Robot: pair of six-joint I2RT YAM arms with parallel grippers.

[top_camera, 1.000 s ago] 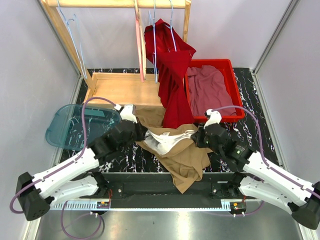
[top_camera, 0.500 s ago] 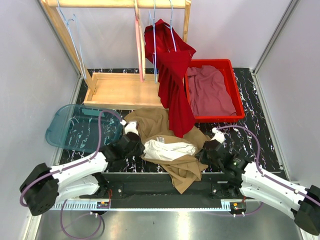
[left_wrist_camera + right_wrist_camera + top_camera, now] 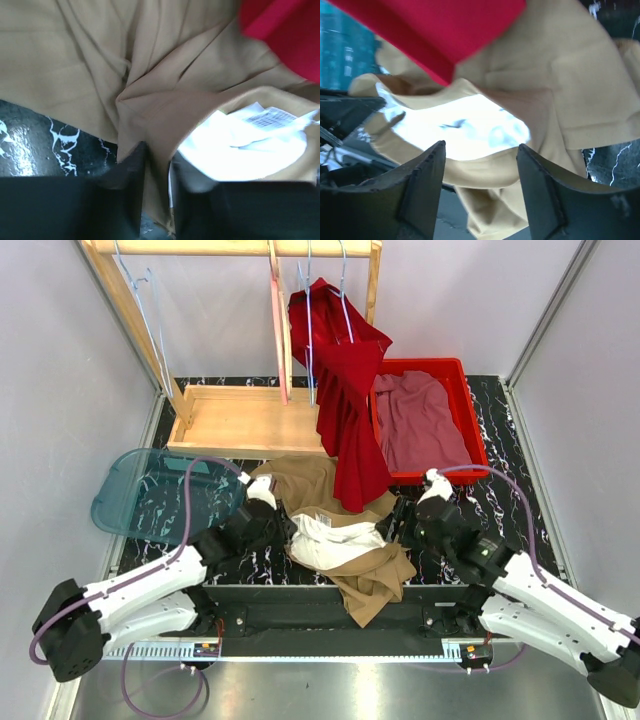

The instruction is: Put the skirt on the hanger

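The tan skirt (image 3: 345, 540) lies heaped on the tabletop (image 3: 500, 505) between the left tool (image 3: 284, 531) and the right tool (image 3: 399, 525), so there is no flat passage from one to the other. Behind it, a hanging red garment (image 3: 345, 420) drops onto its far edge and closes the middle way to the rack (image 3: 250, 420). The red bin (image 3: 478, 440) blocks the far right and the blue tray (image 3: 130, 505) blocks the left. Bare tabletop is free to the right of the right tool, and the rack's wooden base is bare to the left of the red garment.
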